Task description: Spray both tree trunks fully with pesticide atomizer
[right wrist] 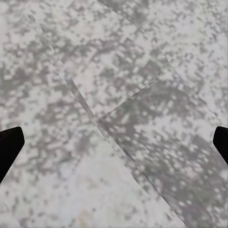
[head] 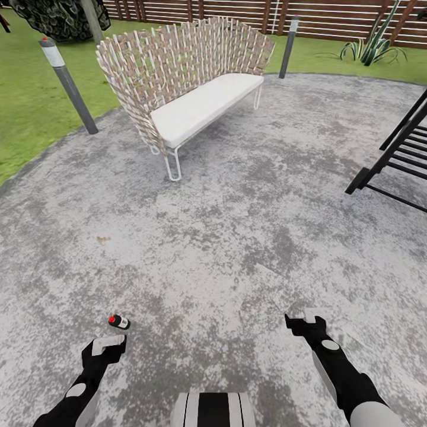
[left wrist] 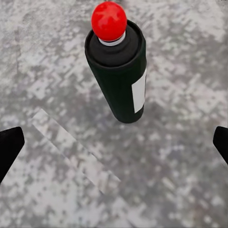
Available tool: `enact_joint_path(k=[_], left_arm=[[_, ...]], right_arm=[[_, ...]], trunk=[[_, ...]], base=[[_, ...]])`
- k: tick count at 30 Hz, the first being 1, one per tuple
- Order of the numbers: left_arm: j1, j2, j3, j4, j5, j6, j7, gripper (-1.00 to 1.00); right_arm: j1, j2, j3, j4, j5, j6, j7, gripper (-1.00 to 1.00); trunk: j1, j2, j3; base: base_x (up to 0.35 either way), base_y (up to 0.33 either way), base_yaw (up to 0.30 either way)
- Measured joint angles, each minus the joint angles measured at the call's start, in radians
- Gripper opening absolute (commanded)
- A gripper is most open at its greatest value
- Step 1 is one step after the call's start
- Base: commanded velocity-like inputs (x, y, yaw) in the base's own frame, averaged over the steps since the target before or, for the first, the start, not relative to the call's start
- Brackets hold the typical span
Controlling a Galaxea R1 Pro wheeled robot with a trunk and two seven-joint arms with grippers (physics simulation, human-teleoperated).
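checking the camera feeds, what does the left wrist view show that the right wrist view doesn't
Left wrist: a dark bottle with a red cap and pale label, standing on the ground ahead of the open left pincer.

Right wrist: bare paving seams beyond the open right pincer.

Both: mottled grey paving and two black fingertips at the frame edges.

Atomizer (head: pixel 119 321) on paving (head: pixel 237 237) just ahead of left tool (head: pixel 107 344) (bench (head: pixel 190 89) far beyond)
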Motion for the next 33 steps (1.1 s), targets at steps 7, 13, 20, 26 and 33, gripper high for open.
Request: enact_joint_path(k=[7,13,20,26,33], left_arm=[[0.000,0.000,0.000,0.000,0.000,0.000,0.000,1.00],[0.000,0.000,0.000,0.000,0.000,0.000,0.000,1.00],[0.000,0.000,0.000,0.000,0.000,0.000,0.000,1.00],[0.000,0.000,0.000,0.000,0.000,0.000,0.000,1.00],[0.000,0.000,0.000,0.000,0.000,0.000,0.000,1.00]], right_arm=[[0.000,0.000,0.000,0.000,0.001,0.000,0.000,1.00],[0.000,0.000,0.000,0.000,0.001,-0.001,0.000,1.00],[0.000,0.000,0.000,0.000,0.001,-0.001,0.000,1.00],[0.000,0.000,0.000,0.000,0.001,-0.001,0.000,1.00],[0.000,0.000,0.000,0.000,0.001,-0.001,0.000,1.00]], trunk=[[0.000,0.000,0.000],[0.000,0.000,0.000],[0.000,0.000,0.000],[0.000,0.000,0.000],[0.000,0.000,0.000]], base=[[0.069,0.052,0.000],[0.013,0.007,0.000],[0.131,0.000,0.000],[0.028,0.000,0.000],[0.031,0.000,0.000]])
